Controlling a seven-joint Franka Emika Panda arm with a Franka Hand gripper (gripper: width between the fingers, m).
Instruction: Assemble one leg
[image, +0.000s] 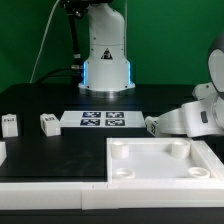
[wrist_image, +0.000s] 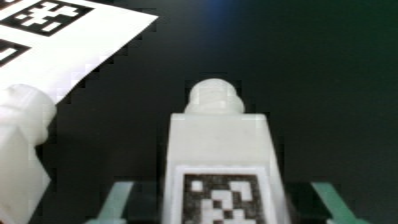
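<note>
Leg (wrist_image: 219, 150) lengthwise between the fingers (wrist_image: 121, 202) of the gripper (wrist_image: 222, 200), tag toward the wrist camera, near the counter edge at the exterior view's right. Dark gaps on both sides; still, it is clamped. Marker board (image: 100, 121) beside it, white panel (image: 160, 165) along the counter's front edge.
</note>
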